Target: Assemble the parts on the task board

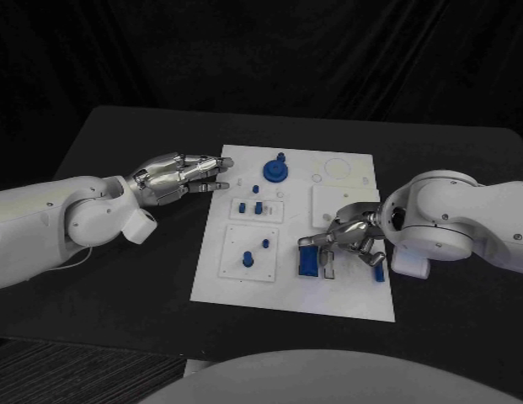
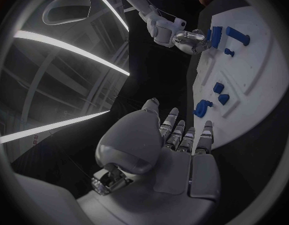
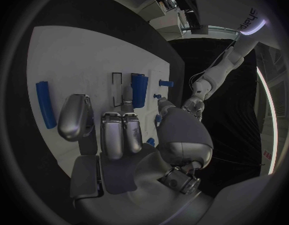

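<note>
The white task board (image 1: 334, 295) lies mid-table. A round blue part with a peg (image 1: 276, 171) stands at its far end, with small blue pieces (image 1: 252, 207) and a blue peg (image 1: 247, 258) in raised plates nearer. My left hand (image 1: 183, 178) hovers at the board's far left edge, fingers stretched out side by side and holding nothing. My right hand (image 1: 352, 236) is high over the near right part, its fingertips well above a blue block (image 1: 311, 259) that stands beside a dark slot (image 3: 117, 89). A grip on the block (image 3: 139, 89) cannot be made out.
A long blue bar (image 1: 379, 271) lies on the board just right of my right hand, also the bar (image 3: 46, 104) in the right wrist view. Black table surrounds the board (image 2: 257, 75) on every side, with wide room at the left.
</note>
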Action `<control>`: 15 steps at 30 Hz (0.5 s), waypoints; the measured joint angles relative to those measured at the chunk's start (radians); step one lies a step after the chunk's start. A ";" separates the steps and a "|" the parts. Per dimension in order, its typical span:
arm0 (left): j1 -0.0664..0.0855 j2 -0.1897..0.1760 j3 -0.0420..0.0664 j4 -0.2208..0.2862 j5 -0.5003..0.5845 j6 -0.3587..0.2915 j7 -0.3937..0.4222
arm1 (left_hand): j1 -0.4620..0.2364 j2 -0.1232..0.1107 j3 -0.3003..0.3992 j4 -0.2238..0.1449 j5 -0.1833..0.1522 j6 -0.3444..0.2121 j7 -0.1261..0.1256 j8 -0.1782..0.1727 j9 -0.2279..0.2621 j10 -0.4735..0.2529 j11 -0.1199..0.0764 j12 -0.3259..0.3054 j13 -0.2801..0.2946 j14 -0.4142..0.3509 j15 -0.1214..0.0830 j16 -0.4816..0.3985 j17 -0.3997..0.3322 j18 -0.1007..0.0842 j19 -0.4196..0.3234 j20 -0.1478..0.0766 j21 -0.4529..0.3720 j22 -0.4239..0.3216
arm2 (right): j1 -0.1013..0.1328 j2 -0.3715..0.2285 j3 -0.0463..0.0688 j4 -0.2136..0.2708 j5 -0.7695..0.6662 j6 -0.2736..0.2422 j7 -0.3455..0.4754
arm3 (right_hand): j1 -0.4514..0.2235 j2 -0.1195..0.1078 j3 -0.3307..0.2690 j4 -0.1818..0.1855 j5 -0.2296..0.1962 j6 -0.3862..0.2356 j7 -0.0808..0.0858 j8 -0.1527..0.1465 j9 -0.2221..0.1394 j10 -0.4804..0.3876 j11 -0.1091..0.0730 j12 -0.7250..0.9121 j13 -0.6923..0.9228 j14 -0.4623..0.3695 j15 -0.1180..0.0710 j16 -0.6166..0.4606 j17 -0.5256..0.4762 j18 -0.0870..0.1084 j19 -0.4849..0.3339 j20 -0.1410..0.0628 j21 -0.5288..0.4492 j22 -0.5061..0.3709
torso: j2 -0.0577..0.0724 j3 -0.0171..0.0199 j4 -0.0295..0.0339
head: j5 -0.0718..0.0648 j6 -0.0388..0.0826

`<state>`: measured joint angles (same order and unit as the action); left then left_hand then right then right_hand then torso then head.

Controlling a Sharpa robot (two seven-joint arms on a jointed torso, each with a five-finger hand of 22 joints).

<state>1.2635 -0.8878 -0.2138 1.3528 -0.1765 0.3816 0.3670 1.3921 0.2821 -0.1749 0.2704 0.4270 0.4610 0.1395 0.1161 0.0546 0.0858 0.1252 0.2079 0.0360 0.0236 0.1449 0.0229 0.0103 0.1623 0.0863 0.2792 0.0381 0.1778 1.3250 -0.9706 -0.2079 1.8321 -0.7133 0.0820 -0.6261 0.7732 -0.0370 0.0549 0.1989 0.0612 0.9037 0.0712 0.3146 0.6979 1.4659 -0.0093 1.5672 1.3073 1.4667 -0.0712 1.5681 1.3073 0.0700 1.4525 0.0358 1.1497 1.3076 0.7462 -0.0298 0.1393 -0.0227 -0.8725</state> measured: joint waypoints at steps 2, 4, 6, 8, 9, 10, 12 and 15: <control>0.000 -0.001 0.000 0.000 0.000 0.000 0.000 | 0.000 0.000 0.000 0.000 0.000 0.000 0.000 0.000 0.000 0.000 0.000 0.000 0.000 0.000 0.000 0.000 0.000 0.000 0.000 0.000 0.000 0.000 | 0.001 -0.014 0.000 0.011 -0.001 -0.003 0.004 | 0.000 0.000 -0.008 0.000 0.001 0.000 0.000 0.003 0.000 0.000 0.000 0.000 0.000 0.000 0.000 0.000 0.000 0.000 0.000 0.000 0.000 0.000 | 0.000 0.0000 0.0001 | 0.000 0.000; -0.001 -0.001 0.000 0.001 0.000 0.000 -0.001 | 0.000 0.000 0.003 0.003 0.000 0.000 0.000 0.000 0.000 0.000 0.000 0.004 0.000 0.000 0.000 0.000 0.001 0.000 0.000 0.000 0.000 0.000 | 0.006 -0.028 -0.001 0.021 -0.002 -0.006 0.010 | 0.005 0.005 -0.018 -0.002 0.016 0.000 0.000 0.014 0.002 0.000 0.000 0.000 0.000 0.000 0.000 0.000 0.000 0.000 0.000 0.000 0.000 0.000 | 0.000 0.0000 0.0000 | 0.001 0.000; -0.001 -0.002 0.000 0.001 0.000 0.001 -0.001 | 0.000 0.000 0.003 0.003 0.000 0.004 0.004 0.004 0.000 0.003 0.003 0.004 0.000 0.000 0.000 0.000 0.001 0.000 0.000 0.000 0.000 0.001 | 0.019 -0.047 -0.001 0.035 -0.002 -0.011 0.023 | 0.045 0.015 -0.028 -0.012 0.047 0.001 -0.001 0.028 0.008 0.000 0.000 0.000 0.000 0.000 0.000 0.000 0.000 0.000 0.000 0.000 0.000 0.000 | 0.000 0.0000 0.0000 | 0.002 0.000; -0.001 -0.003 0.000 0.001 0.000 0.001 -0.001 | 0.000 0.000 0.003 0.003 0.000 0.004 0.004 0.004 0.000 0.004 0.004 0.004 0.000 0.000 0.000 0.000 0.001 0.000 0.000 0.000 0.000 0.001 | 0.034 -0.063 -0.001 0.050 -0.005 -0.017 0.039 | 0.128 0.019 -0.024 -0.060 0.106 0.006 -0.006 0.045 0.015 0.000 0.000 0.000 0.000 0.000 0.000 0.000 0.000 0.000 0.001 -0.001 0.003 0.000 | 0.000 0.0000 0.0001 | 0.002 0.000; -0.001 -0.003 0.000 0.001 0.000 0.001 -0.001 | 0.000 0.000 0.003 0.003 0.000 0.004 0.004 0.004 0.000 0.004 0.004 0.004 0.000 0.000 0.000 0.000 0.001 0.000 0.000 0.000 0.000 0.001 | 0.042 -0.072 0.000 0.059 -0.009 -0.021 0.051 | 0.164 0.021 -0.020 -0.081 0.124 0.006 -0.006 0.052 0.019 0.000 0.000 0.000 0.000 0.000 0.000 0.000 0.000 0.000 0.004 -0.004 0.009 0.000 | 0.000 0.0000 0.0000 | 0.002 0.000; -0.001 -0.004 0.000 0.001 0.000 0.001 -0.001 | 0.000 0.000 0.003 0.003 0.000 0.004 0.004 0.004 0.000 0.004 0.004 0.004 0.000 0.000 0.000 0.000 0.001 0.000 0.000 0.000 0.000 0.001 | 0.048 -0.078 0.000 0.066 -0.015 -0.025 0.061 | 0.205 0.022 -0.020 -0.105 0.141 0.002 -0.009 0.065 0.025 0.000 0.000 0.000 0.000 0.000 0.000 0.000 0.000 0.000 0.006 -0.006 0.015 0.000 | 0.000 0.0001 0.0000 | 0.002 0.000; -0.002 -0.004 0.000 0.000 0.000 0.001 -0.001 | 0.000 0.000 0.003 0.003 0.000 0.004 0.004 0.004 0.000 0.004 0.004 0.004 0.000 0.000 0.000 0.000 0.001 0.000 0.000 0.000 0.000 0.001 | 0.055 -0.087 0.001 0.080 -0.036 -0.032 0.084 | 0.250 0.020 -0.023 -0.134 0.152 0.000 -0.011 0.095 0.045 0.000 0.000 0.000 0.000 0.000 0.000 0.000 0.000 0.000 0.007 -0.007 0.021 0.000 | 0.000 0.0005 -0.0006 | 0.000 0.000; -0.002 -0.002 0.000 0.000 0.000 0.001 -0.001 | 0.000 0.000 0.003 0.003 0.000 0.004 0.004 0.004 0.000 0.004 0.004 0.004 0.000 0.001 0.001 0.004 0.001 0.000 0.000 0.000 0.000 0.001 | 0.060 -0.091 0.000 0.098 -0.106 -0.042 0.119 | 0.297 0.015 -0.048 -0.162 0.152 -0.011 -0.031 0.210 0.150 0.000 -0.019 0.000 0.001 0.002 -0.016 0.000 0.000 0.000 0.011 -0.011 0.026 0.000 | 0.000 0.0007 -0.0010 | -0.002 0.000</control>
<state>1.2617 -0.8902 -0.2138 1.3527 -0.1765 0.3823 0.3656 1.3921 0.2821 -0.1720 0.2732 0.4270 0.4646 0.1431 0.1200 0.0546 0.0894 0.1288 0.2120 0.0360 0.0243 0.1456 0.0268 0.0116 0.1623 0.0863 0.2792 0.0380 0.1791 1.3848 -1.0620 -0.2077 1.9305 -0.8197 0.0402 -0.5068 1.0706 -0.0218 0.0067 0.0368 0.2129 0.8924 0.0399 0.5246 0.8478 1.4662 -0.0284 1.5672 1.3081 1.4684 -0.0872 1.5681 1.3073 0.0700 1.4636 0.0248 1.1762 1.3075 0.7465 -0.0291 0.1383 -0.0250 -0.8725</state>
